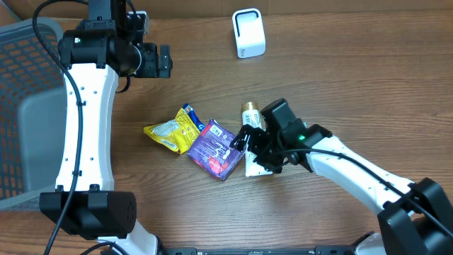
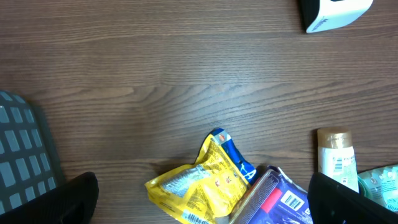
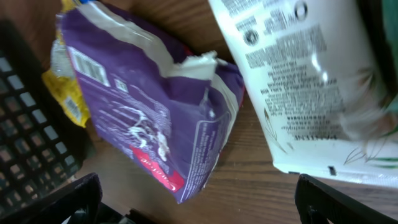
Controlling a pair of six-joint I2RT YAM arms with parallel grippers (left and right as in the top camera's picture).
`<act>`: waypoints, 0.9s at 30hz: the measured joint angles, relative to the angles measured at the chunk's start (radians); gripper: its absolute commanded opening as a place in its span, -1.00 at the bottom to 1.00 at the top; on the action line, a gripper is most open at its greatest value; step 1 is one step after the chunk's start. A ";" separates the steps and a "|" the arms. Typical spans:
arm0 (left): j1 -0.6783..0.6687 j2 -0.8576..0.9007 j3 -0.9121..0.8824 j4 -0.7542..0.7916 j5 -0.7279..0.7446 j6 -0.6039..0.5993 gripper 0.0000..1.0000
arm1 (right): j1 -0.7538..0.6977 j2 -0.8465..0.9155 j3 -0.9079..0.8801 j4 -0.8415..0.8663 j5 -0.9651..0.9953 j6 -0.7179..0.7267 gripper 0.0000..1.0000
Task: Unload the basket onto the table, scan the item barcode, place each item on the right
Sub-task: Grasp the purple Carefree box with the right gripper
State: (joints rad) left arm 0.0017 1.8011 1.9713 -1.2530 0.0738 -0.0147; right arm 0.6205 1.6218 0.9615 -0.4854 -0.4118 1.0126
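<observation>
Four items lie mid-table: a yellow pouch (image 1: 170,131), a purple pouch (image 1: 214,149), a white tube with a gold cap (image 1: 250,113) and a teal packet. The white scanner (image 1: 248,33) stands at the back. My right gripper (image 1: 244,145) hovers open over the seam between purple pouch and tube, holding nothing. In its wrist view the purple pouch (image 3: 155,112) and the tube (image 3: 311,87) lie ahead of the open right gripper (image 3: 205,205). My left gripper (image 1: 164,61) is raised at the back left, open and empty. Its view shows the yellow pouch (image 2: 199,186) and a barcode (image 2: 292,200) on the purple pouch.
A grey mesh basket (image 1: 25,106) fills the table's left side, and its corner (image 2: 25,149) shows in the left wrist view. The scanner (image 2: 333,12) sits at that view's top right. Bare wood lies between the scanner and the items.
</observation>
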 measured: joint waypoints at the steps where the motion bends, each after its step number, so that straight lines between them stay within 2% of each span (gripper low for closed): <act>1: 0.000 0.000 0.000 0.000 0.000 0.000 0.99 | 0.007 0.007 0.000 0.010 0.002 0.016 0.99; 10: 0.000 0.000 0.000 0.000 0.000 0.000 0.99 | 0.041 0.100 -0.001 0.102 0.018 0.106 0.95; 21: 0.000 0.000 0.000 0.000 0.000 0.000 0.99 | 0.076 0.199 -0.001 0.257 0.008 0.132 0.85; 27: 0.000 0.000 0.000 0.000 0.000 0.000 0.99 | 0.092 0.229 0.000 0.330 0.003 0.135 0.61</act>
State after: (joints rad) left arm 0.0017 1.8011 1.9713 -1.2533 0.0738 -0.0147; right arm 0.7120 1.8511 0.9619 -0.1558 -0.4091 1.1473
